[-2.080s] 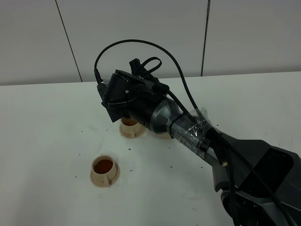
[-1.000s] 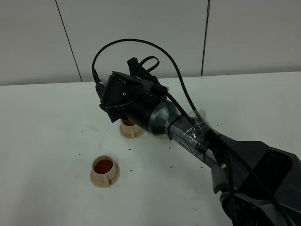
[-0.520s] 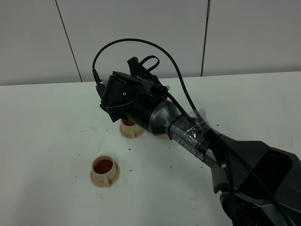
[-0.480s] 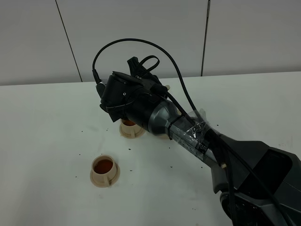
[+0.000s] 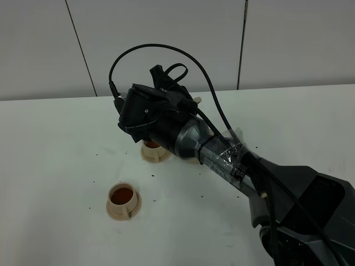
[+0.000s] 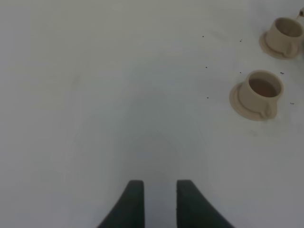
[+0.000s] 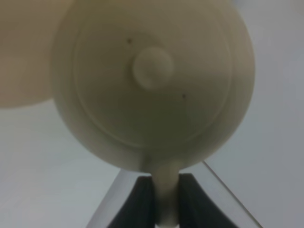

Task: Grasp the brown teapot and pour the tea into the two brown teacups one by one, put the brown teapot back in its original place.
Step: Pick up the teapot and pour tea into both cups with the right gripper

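Right pincer (image 7: 166, 202) gripping teapot (image 7: 152, 80) handle above far cup (image 5: 155, 151); near cup (image 5: 122, 196) holding tea. Second pour seemingly ending; next needing levelling, carrying teapot back. Left pincer (image 6: 159, 204) parted, empty.

right arm (image 5: 222, 152) stretched forward and raised, right claw (image 7: 166, 197) pinching brown teapot (image 7: 152, 80) handle, left claw (image 6: 159, 204) parted, empty

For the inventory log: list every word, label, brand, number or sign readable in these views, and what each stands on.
No readable text anywhere.
The brown teapot, held by its handle in the right tool, is unmarked.
The near teacup and far teacup are plain.
The black arm and its clear tape wrap show no legible label.
The table and wall panels carry no writing.
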{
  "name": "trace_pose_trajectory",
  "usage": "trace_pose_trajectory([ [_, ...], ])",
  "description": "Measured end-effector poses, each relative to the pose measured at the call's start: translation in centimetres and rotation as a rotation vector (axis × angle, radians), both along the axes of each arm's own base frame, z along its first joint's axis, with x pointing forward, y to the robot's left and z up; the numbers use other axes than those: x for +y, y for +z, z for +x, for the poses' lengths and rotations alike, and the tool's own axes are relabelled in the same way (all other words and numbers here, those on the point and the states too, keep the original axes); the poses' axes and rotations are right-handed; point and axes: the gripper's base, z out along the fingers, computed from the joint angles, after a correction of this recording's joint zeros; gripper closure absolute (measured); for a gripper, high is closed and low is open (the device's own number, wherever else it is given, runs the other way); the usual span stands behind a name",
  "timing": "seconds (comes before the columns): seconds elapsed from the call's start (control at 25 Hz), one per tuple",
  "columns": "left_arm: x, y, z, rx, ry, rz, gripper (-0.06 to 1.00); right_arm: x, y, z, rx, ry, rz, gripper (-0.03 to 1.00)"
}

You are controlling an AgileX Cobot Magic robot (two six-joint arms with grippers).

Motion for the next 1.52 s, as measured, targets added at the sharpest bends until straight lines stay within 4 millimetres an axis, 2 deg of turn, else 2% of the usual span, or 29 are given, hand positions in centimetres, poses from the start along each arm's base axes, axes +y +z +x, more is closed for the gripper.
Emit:
trace_pose_trajectory([
  [1.52, 0.0, 0.0, 0.0, 0.0, 0.0, 0.0, 0.7, 0.48, 0.21, -0.55, -0.02, 0.015, -0.039, 0.87],
])
